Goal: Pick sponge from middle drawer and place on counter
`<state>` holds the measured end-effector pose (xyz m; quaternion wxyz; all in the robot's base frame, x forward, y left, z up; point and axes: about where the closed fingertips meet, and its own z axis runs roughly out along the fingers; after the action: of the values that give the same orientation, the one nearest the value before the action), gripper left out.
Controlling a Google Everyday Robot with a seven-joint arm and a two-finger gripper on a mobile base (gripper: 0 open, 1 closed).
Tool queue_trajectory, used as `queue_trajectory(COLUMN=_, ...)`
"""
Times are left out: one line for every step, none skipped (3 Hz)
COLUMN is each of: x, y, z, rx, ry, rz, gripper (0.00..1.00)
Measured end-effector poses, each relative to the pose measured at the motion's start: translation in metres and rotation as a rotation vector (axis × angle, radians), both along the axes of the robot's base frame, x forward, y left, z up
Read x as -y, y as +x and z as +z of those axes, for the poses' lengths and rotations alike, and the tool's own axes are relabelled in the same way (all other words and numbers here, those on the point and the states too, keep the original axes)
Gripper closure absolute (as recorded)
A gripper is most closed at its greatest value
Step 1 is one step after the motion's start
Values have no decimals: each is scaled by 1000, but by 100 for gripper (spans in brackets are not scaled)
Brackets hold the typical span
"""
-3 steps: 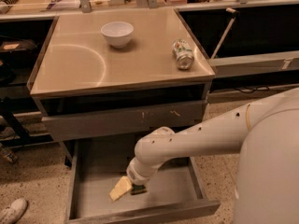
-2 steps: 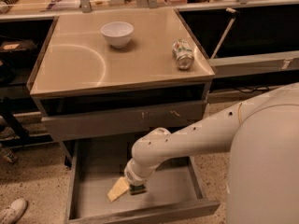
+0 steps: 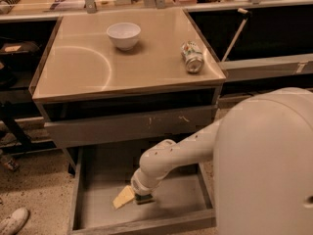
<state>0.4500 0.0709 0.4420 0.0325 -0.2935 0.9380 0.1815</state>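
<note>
- Since a second ago our white body has spread further across the right of the view, while the claw and the sponge sit at much the same spot.
- We see the claw low inside the open middle drawer, near its front and left of centre, mostly hidden under our wrist; we cannot tell whether it is clenched or released.
- Under our wrist, the sponge shows its dark green body over the drawer's gray floor.
- Our arm slants down from the body on the right into the drawer.
- Above the open drawer is a closed gray drawer front with pale scratches.
- Over that lies the tan worktop, marked with a faint curved arc on its left half.
- On the worktop a white bowl stands toward the back, and a can lies on its side near the right edge, well apart from the bowl.
</note>
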Motion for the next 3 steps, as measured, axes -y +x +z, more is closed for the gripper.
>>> queue_trajectory(x=7, y=15, z=-21, rx=9, ry=-8, rz=-73, gripper=0)
queue_trajectory(x=11, y=26, z=-36, rx=14, ry=-13, rz=-121, gripper=0)
queue_trajectory(x=11, y=27, z=-37, rx=14, ry=-14, rz=-126, gripper=0)
